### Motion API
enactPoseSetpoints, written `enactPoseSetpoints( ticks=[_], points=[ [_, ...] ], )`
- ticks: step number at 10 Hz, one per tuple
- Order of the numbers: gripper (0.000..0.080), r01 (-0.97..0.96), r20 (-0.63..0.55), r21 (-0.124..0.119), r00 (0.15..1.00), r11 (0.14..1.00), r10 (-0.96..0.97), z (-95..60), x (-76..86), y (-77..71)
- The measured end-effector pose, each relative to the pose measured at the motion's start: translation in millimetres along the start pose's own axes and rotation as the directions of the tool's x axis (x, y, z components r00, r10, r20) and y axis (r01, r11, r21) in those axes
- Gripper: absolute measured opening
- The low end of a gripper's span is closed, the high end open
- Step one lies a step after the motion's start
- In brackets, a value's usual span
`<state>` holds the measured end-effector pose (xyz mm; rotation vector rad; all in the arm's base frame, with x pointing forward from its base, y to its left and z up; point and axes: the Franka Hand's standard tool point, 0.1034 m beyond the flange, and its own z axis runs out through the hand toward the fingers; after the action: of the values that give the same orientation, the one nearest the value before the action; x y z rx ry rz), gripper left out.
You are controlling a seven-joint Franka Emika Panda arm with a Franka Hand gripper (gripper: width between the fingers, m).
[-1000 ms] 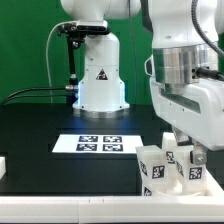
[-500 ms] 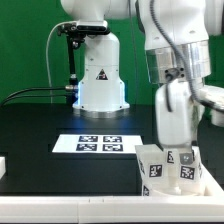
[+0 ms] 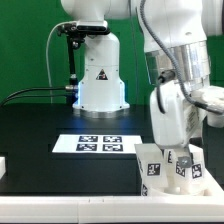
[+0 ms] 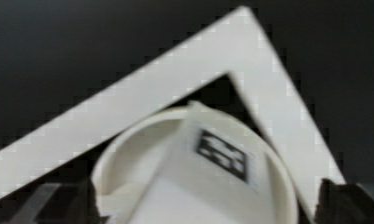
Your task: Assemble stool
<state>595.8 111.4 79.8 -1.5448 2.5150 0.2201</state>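
Observation:
Several white stool legs with black-and-white tags (image 3: 158, 166) stand clustered at the exterior view's lower right. My gripper (image 3: 173, 148) hangs straight down into that cluster, and one fingertip shows in front of the legs. In the wrist view a rounded white leg (image 4: 175, 165) carrying one tag fills the space between my two dark fingers (image 4: 56, 206), which stand wide apart at either side of it. My gripper (image 4: 202, 210) looks open around this leg. I can make out the round seat's rim in the wrist view.
The marker board (image 3: 100, 143) lies flat on the black table in front of the white robot base (image 3: 100, 75). A white angled bar (image 4: 139, 95) forms a corner just behind the leg. A small white block (image 3: 3, 163) sits at the exterior view's left edge.
My gripper has turned in place over the leg cluster, and the hand stays at the same height. The legs have turned.

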Motion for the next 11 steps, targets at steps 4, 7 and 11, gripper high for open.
enactPoseSetpoints(
  ticks=[4, 7, 11],
  points=[
    [0.0648, 0.452, 0.034, -0.041, 0.892, 0.891, -0.451, -17.8, -12.8, -3.5],
    [0.0649, 0.612, 0.035, -0.043, 0.791, 0.790, -0.611, -17.6, -11.0, -3.0],
    [0.0649, 0.969, 0.012, -0.088, 0.234, 0.232, -0.972, -22.3, -10.4, -8.9]
  ],
)
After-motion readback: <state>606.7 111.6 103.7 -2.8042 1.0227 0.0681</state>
